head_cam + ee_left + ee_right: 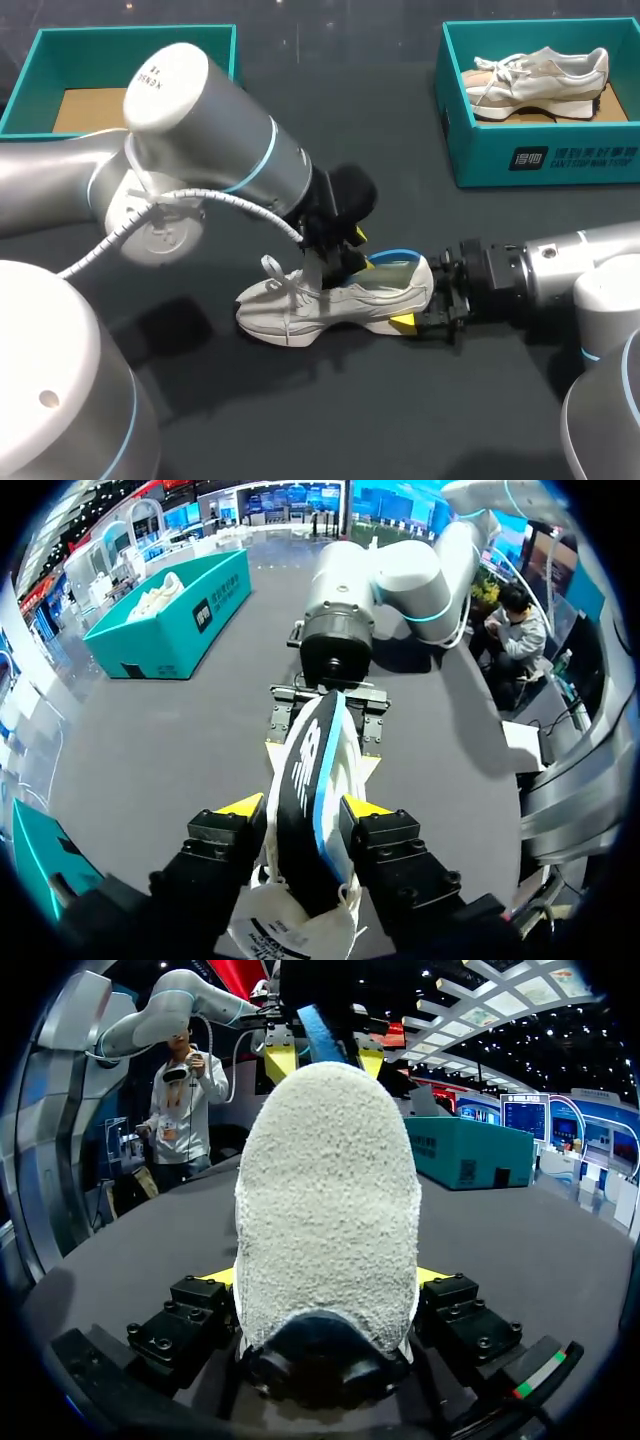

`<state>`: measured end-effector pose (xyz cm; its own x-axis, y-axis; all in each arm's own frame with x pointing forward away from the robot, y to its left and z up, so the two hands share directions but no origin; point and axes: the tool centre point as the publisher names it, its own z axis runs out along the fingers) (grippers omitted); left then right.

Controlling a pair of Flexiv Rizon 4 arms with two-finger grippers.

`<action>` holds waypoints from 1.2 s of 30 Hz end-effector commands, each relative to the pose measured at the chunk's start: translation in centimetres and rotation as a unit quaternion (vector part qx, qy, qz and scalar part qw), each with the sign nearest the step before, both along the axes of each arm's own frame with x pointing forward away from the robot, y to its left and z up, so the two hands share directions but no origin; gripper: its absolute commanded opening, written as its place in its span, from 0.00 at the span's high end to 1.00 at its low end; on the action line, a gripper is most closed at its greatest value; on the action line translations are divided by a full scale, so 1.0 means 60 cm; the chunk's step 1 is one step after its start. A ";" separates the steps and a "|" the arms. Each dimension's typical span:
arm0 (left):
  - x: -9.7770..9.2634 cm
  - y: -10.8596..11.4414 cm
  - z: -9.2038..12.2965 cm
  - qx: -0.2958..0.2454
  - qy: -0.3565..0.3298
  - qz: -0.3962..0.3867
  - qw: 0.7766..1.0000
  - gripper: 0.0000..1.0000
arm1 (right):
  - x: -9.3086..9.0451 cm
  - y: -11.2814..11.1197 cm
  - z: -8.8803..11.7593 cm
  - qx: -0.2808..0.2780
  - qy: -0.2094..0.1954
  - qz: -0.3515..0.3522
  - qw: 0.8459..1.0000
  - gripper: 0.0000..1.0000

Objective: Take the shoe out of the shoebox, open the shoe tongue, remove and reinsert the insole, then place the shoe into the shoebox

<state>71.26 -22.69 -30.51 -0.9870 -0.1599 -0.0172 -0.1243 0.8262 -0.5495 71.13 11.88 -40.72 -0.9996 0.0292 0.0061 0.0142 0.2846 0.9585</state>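
A dark grey desk [380, 200] carries everything. At its far left corner sits an open teal box [90, 60] with a brown cardboard floor. A spare pale shoe [540, 75] lies inside the shoebox [550, 160] at the far right.

shoe [320, 308] heel: right claw [418, 308] blocks | above: left claw [343, 262], raised insole [392, 258] block | toe side, near counter [330, 420]: open | corners: left shoebox [38, 72], right shoebox [560, 160]

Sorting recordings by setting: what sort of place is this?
Probably a robot bench for shoe handling: dark table, teal left shoebox and right shoebox, the right tool holding a shoe while the left tool grips its insole.
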 end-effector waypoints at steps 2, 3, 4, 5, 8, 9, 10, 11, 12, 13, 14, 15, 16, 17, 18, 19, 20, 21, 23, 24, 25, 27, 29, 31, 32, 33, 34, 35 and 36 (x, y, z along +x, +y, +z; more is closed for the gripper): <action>-0.013 -0.014 -0.012 0.003 -0.032 0.003 0.999 0.53 | -0.002 0.002 0.002 -0.003 0.000 -0.001 1.000 1.00; -0.013 -0.017 -0.014 0.004 -0.036 0.003 0.999 0.53 | -0.002 0.002 0.002 -0.003 0.000 -0.001 1.000 1.00; -0.013 -0.019 -0.016 0.006 -0.038 0.002 0.999 0.53 | -0.002 0.002 0.002 -0.003 0.000 -0.001 1.000 1.00; -0.012 -0.021 -0.018 0.007 -0.039 0.003 0.999 0.54 | -0.002 0.002 0.002 -0.003 0.000 -0.001 1.000 1.00; -0.009 -0.026 -0.023 0.009 -0.044 0.005 0.999 0.54 | -0.002 0.002 0.002 -0.003 0.000 -0.001 1.000 1.00; -0.007 -0.028 -0.024 0.009 -0.044 0.006 0.999 0.54 | -0.002 0.002 0.002 -0.003 0.000 -0.001 1.000 1.00; -0.005 -0.030 -0.025 0.010 -0.045 0.006 0.999 0.54 | -0.002 0.002 0.002 -0.003 0.000 -0.001 1.000 1.00; -0.004 -0.032 -0.026 0.012 -0.046 0.008 0.999 0.54 | -0.002 0.002 0.002 -0.003 0.000 -0.001 1.000 1.00; -0.002 -0.034 -0.028 0.013 -0.047 0.009 0.999 0.56 | -0.002 0.002 0.002 -0.003 0.000 -0.001 1.000 1.00; 0.000 -0.036 -0.029 0.014 -0.046 0.011 0.999 0.59 | -0.002 0.002 0.002 -0.003 0.000 -0.001 1.000 1.00; 0.002 -0.037 -0.030 0.014 -0.046 0.013 0.999 0.66 | -0.002 0.002 0.002 -0.003 0.000 -0.001 1.000 1.00; 0.004 -0.038 -0.030 0.013 -0.044 0.016 0.999 0.82 | -0.002 0.002 0.002 -0.003 0.000 -0.001 1.000 1.00; 0.005 -0.038 -0.029 0.012 -0.042 0.017 0.999 1.00 | -0.002 0.002 0.002 -0.003 0.000 -0.001 1.000 1.00; 0.007 -0.037 -0.028 0.010 -0.041 0.019 0.999 1.00 | -0.002 0.002 0.002 -0.003 0.000 -0.001 1.000 1.00; 0.008 -0.035 -0.027 0.008 -0.039 0.021 0.999 1.00 | -0.002 0.002 0.002 -0.003 0.000 -0.001 1.000 1.00; 0.009 -0.034 -0.025 0.006 -0.038 0.022 0.999 1.00 | -0.002 0.002 0.002 -0.003 0.000 -0.001 1.000 1.00; 0.010 -0.034 -0.023 0.004 -0.038 0.024 0.999 1.00 | -0.002 0.002 0.002 -0.003 0.000 -0.001 1.000 1.00; 0.012 -0.033 -0.021 0.001 -0.038 0.025 0.999 1.00 | -0.002 0.002 0.002 -0.003 0.000 -0.001 1.000 1.00; 0.014 -0.032 -0.017 -0.005 -0.038 0.030 0.999 1.00 | -0.002 0.002 0.002 -0.003 0.000 -0.001 1.000 1.00; 0.016 -0.033 -0.014 -0.008 -0.037 0.032 0.999 1.00 | -0.002 0.002 0.002 -0.003 0.000 -0.001 1.000 1.00; 0.018 -0.033 -0.012 -0.012 -0.037 0.037 0.999 1.00 | -0.002 0.002 0.002 -0.003 0.000 -0.001 1.000 1.00; 0.022 -0.034 -0.007 -0.018 -0.035 0.043 0.998 1.00 | -0.002 0.002 0.002 -0.003 0.000 -0.001 1.000 1.00; 0.028 -0.035 -0.002 -0.022 -0.033 0.047 0.998 1.00 | -0.002 0.002 0.002 -0.003 0.000 -0.001 1.000 1.00; 0.032 -0.038 0.001 -0.024 -0.031 0.049 0.998 1.00 | -0.002 0.002 0.002 -0.003 0.000 -0.001 1.000 1.00; 0.033 -0.042 0.002 -0.025 -0.031 0.051 0.998 1.00 | -0.002 0.002 0.002 -0.003 0.000 -0.001 1.000 1.00; 0.035 -0.046 0.003 -0.025 -0.030 0.051 0.998 1.00 | -0.002 0.002 0.002 -0.003 0.000 -0.001 1.000 1.00; 0.035 -0.050 0.004 -0.026 -0.030 0.051 0.998 1.00 | -0.002 0.002 0.002 -0.003 0.000 -0.001 1.000 1.00; 0.035 -0.055 0.004 -0.026 -0.030 0.051 0.998 1.00 | -0.002 0.002 0.002 -0.003 0.000 -0.001 1.000 1.00; 0.035 -0.059 0.004 -0.026 -0.031 0.051 0.998 1.00 | -0.002 0.002 0.002 -0.003 0.000 -0.001 1.000 1.00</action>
